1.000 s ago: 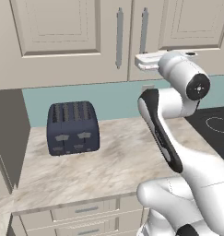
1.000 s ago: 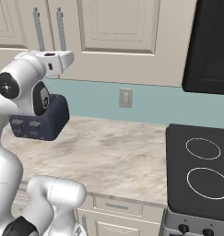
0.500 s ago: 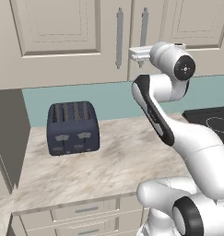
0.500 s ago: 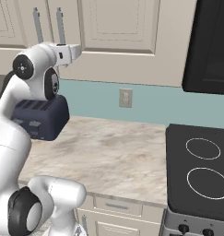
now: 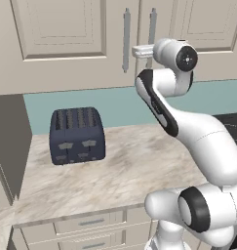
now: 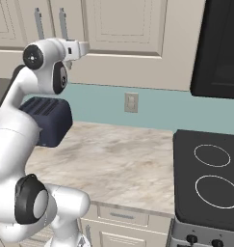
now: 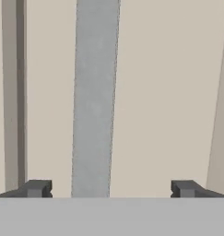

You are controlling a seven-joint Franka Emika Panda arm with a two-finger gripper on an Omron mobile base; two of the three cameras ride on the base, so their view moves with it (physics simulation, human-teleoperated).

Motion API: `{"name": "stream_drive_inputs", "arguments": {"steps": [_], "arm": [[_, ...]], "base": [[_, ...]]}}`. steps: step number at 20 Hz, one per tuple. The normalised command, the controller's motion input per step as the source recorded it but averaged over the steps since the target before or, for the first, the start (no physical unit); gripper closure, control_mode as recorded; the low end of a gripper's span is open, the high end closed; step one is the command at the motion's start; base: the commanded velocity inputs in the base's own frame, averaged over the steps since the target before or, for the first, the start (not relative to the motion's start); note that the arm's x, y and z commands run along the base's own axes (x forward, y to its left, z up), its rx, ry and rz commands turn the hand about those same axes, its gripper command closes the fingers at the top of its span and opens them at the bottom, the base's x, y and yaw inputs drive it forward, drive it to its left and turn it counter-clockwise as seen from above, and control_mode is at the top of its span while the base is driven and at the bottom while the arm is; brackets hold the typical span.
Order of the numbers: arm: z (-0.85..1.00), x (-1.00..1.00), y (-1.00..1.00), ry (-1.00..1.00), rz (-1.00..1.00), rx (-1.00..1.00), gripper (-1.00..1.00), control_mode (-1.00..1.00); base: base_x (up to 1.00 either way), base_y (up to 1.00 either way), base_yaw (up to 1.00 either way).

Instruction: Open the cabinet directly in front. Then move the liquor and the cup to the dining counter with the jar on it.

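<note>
Gripper (image 7: 109, 189) spread wide, nothing pinched, one dark fingertip (image 7: 37, 188) low on either side of the silver bar handle (image 7: 95, 97). Handle framed between the jaws in the hand view, a little nearer one tip than the other; whether touching yet, cannot tell. Pointed straight at the beige door face, close up.

Seen from the left base view: hand raised level with the lower part of the cabinet (image 5: 66, 44), white wrist reaching in at the right-hand one of the two vertical handles by the door seam. Both doors shut. Below and to the left, dark toaster (image 5: 77, 135) standing on the marbled counter (image 5: 134, 166), well apart from the arm's working end. From the right base view: black stovetop (image 6: 207, 178) off to the right, wall outlet (image 6: 131, 102) on the teal backsplash, neither in the way.

Judged step: the first one, opening the cabinet, at the reach-and-align stage just ahead of grasping. Bottle and cup presumably behind the closed doors; not to be confirmed from here. Dining counter and jar not to be placed from here either.

Next move, as judged: ease forward until the bar sits well between the tips, centre on it, close firmly, then pull back along an arc about the hinge rather than straight out. Risk: jaws slipping off the smooth bar if closed too shallow.
</note>
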Motion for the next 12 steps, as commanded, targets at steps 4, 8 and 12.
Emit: {"name": "stream_drive_inputs", "arguments": {"steps": [4,8,12], "arm": [[-0.05,0.76,0.0,0.03,0.0,0.0,-1.0,-1.0],[-0.05,0.52,0.0,0.0,0.0,0.0,1.0,-1.0],[0.0,0.0,0.0,0.0,0.0,0.0,1.0,-1.0]], "base": [[0.0,0.0,0.0],[0.0,0.0,0.0],[0.0,0.0,0.0]]}}
